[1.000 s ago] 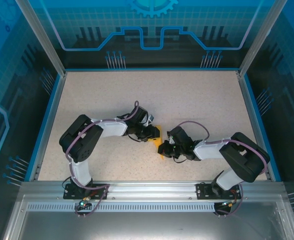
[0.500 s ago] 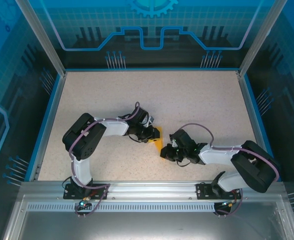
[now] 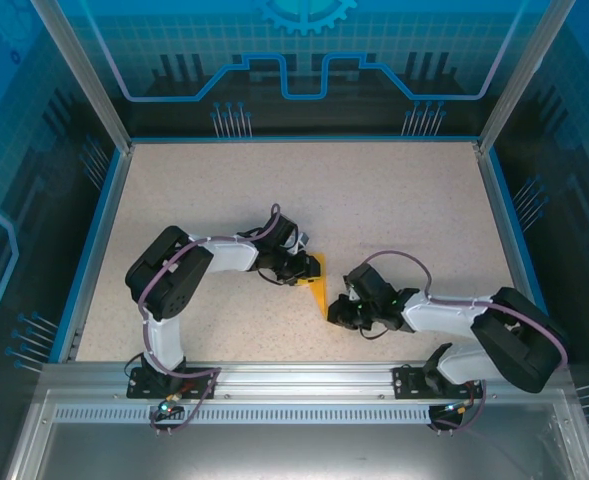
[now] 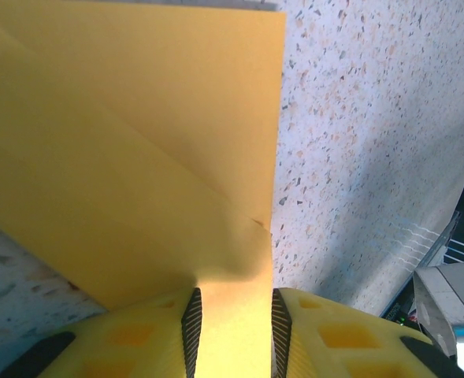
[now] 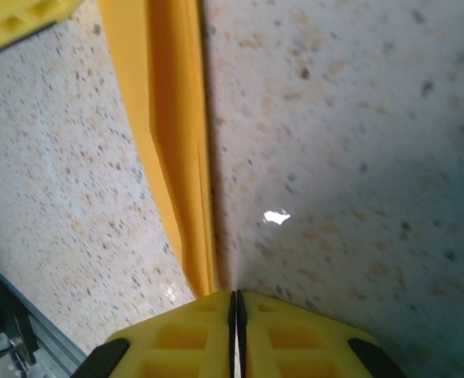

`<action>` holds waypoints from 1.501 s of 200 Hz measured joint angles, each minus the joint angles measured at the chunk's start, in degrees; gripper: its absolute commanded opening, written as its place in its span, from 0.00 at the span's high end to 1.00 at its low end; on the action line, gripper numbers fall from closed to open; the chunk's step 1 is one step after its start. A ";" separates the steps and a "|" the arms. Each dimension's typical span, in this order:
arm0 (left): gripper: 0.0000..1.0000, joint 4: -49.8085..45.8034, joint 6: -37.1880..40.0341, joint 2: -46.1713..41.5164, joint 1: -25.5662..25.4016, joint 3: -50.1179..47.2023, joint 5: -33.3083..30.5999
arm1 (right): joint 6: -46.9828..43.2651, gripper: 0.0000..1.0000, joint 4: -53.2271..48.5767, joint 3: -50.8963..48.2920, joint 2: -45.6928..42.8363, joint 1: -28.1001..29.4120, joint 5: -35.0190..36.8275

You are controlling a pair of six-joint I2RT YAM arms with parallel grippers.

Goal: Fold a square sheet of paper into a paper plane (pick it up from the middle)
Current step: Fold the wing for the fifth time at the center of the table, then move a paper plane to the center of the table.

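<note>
Your paper (image 3: 318,288) lies on the counter (image 3: 394,200) between the two arms, already folded into a narrow wedge. Its wide end is at the far side and its point faces the near edge.

The left fingers (image 3: 301,269) sit at that wide end. In the left wrist view the paper (image 4: 137,157) runs straight in between the left fingers (image 4: 191,319), which are parted over it, and the sheet bulges slightly just ahead of the pads.

The right fingers (image 3: 338,311) are low, by the pointed end. From the right wrist, the right fingers (image 5: 242,309) are pressed together with nothing visible between them. The paper (image 5: 172,118) stretches away from them lengthwise, and its tip ends just left of their seam, touching or nearly so.

So the long axis runs from one set of fingers to the other, left over the wide end and right nearest the tip. Any crease or pinch along the ridge probably falls to the right arm, which would need to part its fingers and shift slightly left to straddle the fold
</note>
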 measured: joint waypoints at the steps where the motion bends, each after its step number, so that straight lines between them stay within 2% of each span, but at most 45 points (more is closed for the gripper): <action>1: 0.66 -0.02 0.00 0.00 0.00 0.00 0.00 | -0.02 0.86 -0.15 0.00 -0.11 0.02 0.02; 37: 0.60 -0.76 0.00 -0.22 -0.07 0.61 -0.02 | -0.07 0.76 -9.73 -0.02 -9.60 0.20 5.40; 63: 0.54 -6.56 0.31 -0.61 -0.48 4.07 -2.03 | 0.46 0.71 -14.71 -0.55 -15.96 -0.44 9.70; 77: 0.41 -11.02 1.22 -2.03 -0.87 6.73 -4.76 | 0.50 0.68 -16.76 -1.09 -18.71 -1.31 11.15; 94: 0.37 -15.65 1.68 -5.14 -1.53 9.44 -8.44 | 0.42 0.65 -18.60 -1.42 -21.33 -2.25 12.57; 103: 0.30 -17.79 1.77 -7.04 -1.90 10.47 -10.27 | 0.39 0.64 -19.04 -1.64 -22.58 -2.64 12.94; 111: 0.29 -19.85 1.84 -8.70 -2.27 11.37 -12.11 | 0.35 0.63 -19.06 -1.86 -23.61 -3.02 13.25; 164: 0.31 -31.06 -0.20 -10.80 -5.81 14.45 -22.43 | -2.16 0.58 -17.84 -2.19 -24.79 -5.03 13.40; 222: 0.37 -34.56 -2.47 -5.60 -7.02 15.43 -24.55 | -5.18 0.56 -15.85 -2.01 -21.66 -5.73 10.78; 268: 0.55 -35.04 -3.13 -4.28 -7.02 16.17 -25.22 | -6.86 0.54 -13.88 0.07 -17.68 -5.73 8.52; 300: 0.63 -34.38 -2.93 -4.48 -6.67 15.08 -25.33 | -7.56 0.54 -12.52 2.03 -14.19 -5.73 7.34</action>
